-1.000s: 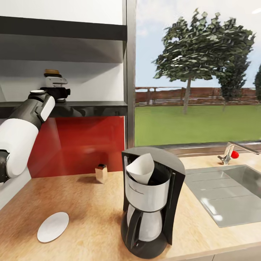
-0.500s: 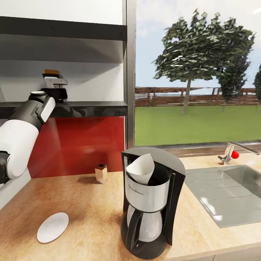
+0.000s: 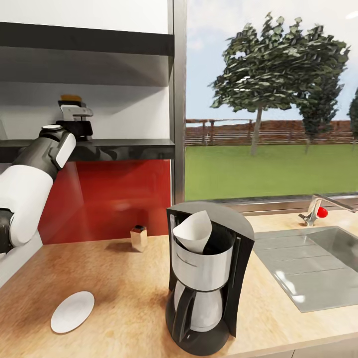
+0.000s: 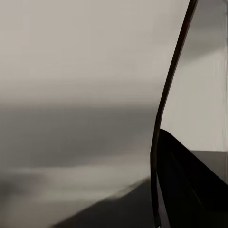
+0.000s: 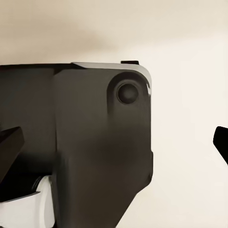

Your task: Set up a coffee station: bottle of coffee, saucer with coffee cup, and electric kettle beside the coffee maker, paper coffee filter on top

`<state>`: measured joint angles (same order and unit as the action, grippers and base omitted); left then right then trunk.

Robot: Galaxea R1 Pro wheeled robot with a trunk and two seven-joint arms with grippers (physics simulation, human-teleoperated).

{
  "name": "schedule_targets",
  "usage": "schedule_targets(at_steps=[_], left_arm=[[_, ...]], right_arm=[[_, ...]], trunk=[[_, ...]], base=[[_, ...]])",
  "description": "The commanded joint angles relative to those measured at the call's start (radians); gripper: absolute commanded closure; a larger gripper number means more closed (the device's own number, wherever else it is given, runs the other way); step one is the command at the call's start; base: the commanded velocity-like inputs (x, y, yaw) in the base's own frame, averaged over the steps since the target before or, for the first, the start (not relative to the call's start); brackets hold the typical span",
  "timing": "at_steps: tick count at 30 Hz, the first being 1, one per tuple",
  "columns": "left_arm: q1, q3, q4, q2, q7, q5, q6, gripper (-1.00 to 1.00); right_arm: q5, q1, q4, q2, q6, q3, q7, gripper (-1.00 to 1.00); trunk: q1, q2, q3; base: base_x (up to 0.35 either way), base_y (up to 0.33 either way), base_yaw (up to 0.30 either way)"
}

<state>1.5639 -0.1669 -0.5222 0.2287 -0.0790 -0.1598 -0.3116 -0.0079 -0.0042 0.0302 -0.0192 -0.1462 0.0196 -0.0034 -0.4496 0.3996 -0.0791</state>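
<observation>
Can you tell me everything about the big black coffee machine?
The coffee maker is a tall black drip machine standing upright on the kitchen countertop, left of the sink. Its rounded top arches over a shiny silver-grey filter basket. A white paper coffee filter, cone-shaped, sits in that basket, leaning and sticking out above it. Underneath, a carafe with a black handle rests on the machine's base. Neither arm touches it.

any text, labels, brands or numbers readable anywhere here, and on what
No text can be read in these pictures.
coffee maker: a faint dark mark on its silver front, too blurred to read.
small tan box: no legible print.
bottle of coffee: the yellow cap shows behind the left gripper; no readable label.
</observation>
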Motion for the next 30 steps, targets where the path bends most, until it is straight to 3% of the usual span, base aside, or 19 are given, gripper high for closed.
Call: schedule_targets(at_steps=[1, 6, 23, 27, 30], left_arm=[[-0.001, -0.009, -0.011, 0.001, -0.008, -0.011, -0.009, 1.00], [-0.001, -0.011, -0.066, 0.000, -0.008, -0.010, -0.019, 1.00], [-0.018, -0.011, -0.103, 0.000, -0.003, -0.013, -0.020, 1.00], [-0.077, -0.008, -0.140, 0.006, 0.098, -0.010, -0.020, 1.00], [-0.109, -0.008, -0.177, 0.028, 0.171, -0.011, -0.022, 1.00]], right_arm=[[0.000, 0.000, -0.001, 0.000, -0.003, 0.002, 0.000, -1.00], [-0.001, 0.000, -0.001, -0.001, -0.003, 0.002, 0.000, -1.00], [-0.004, 0.000, 0.005, -0.002, -0.006, 0.006, 0.000, -1.00], [-0.004, 0.000, 0.005, -0.002, -0.006, 0.006, 0.000, -1.00], [-0.004, 0.000, 0.005, -0.002, -0.006, 0.006, 0.000, -1.00]], trunk=[[0.000, 0.000, 0.001], [0.000, 0.000, 0.001], [0.000, 0.000, 0.001], [0.000, 0.000, 0.001], [0.000, 0.000, 0.001]], base=[[-0.027, 0.000, 0.000], [-0.267, 0.000, 0.000], [-0.335, 0.000, 0.000], [-0.338, 0.000, 0.000], [-0.338, 0.000, 0.000]])
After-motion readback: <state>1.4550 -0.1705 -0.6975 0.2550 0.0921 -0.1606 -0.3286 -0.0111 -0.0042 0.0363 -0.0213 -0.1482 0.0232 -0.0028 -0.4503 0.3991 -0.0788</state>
